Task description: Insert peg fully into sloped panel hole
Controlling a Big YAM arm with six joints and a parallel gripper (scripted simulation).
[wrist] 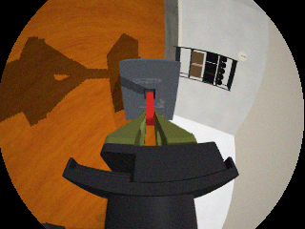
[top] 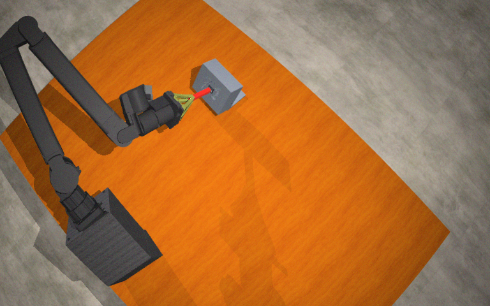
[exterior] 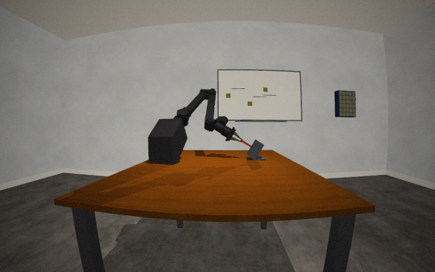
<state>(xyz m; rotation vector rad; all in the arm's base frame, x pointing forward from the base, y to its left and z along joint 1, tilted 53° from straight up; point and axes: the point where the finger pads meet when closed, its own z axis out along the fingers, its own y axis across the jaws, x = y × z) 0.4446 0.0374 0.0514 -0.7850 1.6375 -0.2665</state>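
Orange worktop (top: pixel 289 187) shown with grey sloped panel (top: pixel 225 77). Red peg (top: pixel 202 93), pinched in the jaws of the gripper (top: pixel 191 100), was aligned lengthwise with the hole (top: pixel 213 90), its tip at the opening.

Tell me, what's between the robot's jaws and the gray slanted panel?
Only the red peg, held by the gripper, its tip at the sloped panel hole; clearest in the top view.

Red peg (top: pixel 202 93), grey sloped panel (top: pixel 223 81), orange wood-grain table (top: pixel 289 187), olive fingers (top: pixel 184 101)
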